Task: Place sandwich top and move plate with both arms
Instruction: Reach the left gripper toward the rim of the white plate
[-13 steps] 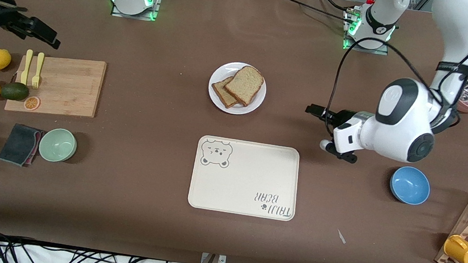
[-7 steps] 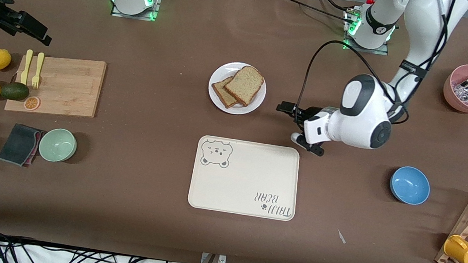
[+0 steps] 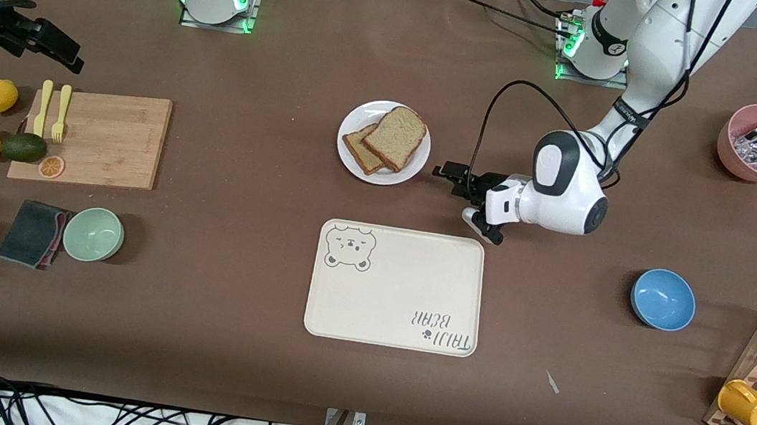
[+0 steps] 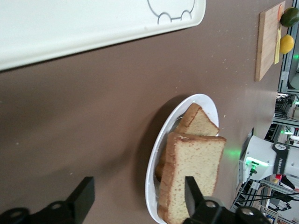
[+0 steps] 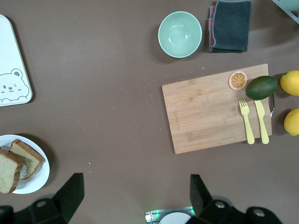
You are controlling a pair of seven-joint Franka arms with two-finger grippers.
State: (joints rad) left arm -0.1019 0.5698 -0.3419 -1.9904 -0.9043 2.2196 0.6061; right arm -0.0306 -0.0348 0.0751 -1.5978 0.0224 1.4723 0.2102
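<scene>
The right gripper (image 3: 45, 45) hung over the bare table at the right arm's end, above the strip just farther from the front camera than the wooden cutting board (image 3: 103, 135), its fingers set wide apart and holding nothing (its own wrist view showed both black fingertips (image 5: 70, 189) spread with only brown table between them). That wrist view also took in what the left wrist view barely caught: the whole board with a yellow fork and a yellow knife, an avocado (image 5: 261, 87), an orange slice (image 5: 238, 80) and lemons (image 5: 290, 82) at its edge, plus the green bowl (image 5: 180, 34) and dark cloth (image 5: 230, 25). The plate (image 3: 416, 161) sat at the middle of the table, farther from the front camera than the beige tray (image 3: 403, 302) and well apart from it. On the plate the sandwich top (image 3: 396, 135) lay overlapping the darker toast slice (image 3: 360, 151); the left wrist view showed, as the front view did not, that the top slice (image 4: 194, 175) leaned tilted on the lower one rather than flat. The left gripper (image 3: 451, 175) was just beside the plate, toward the left arm's end, low over the table, its jaws wide open and empty, one fingertip (image 4: 192, 191) level with the plate's rim (image 4: 154, 161) without visibly touching it.
</scene>
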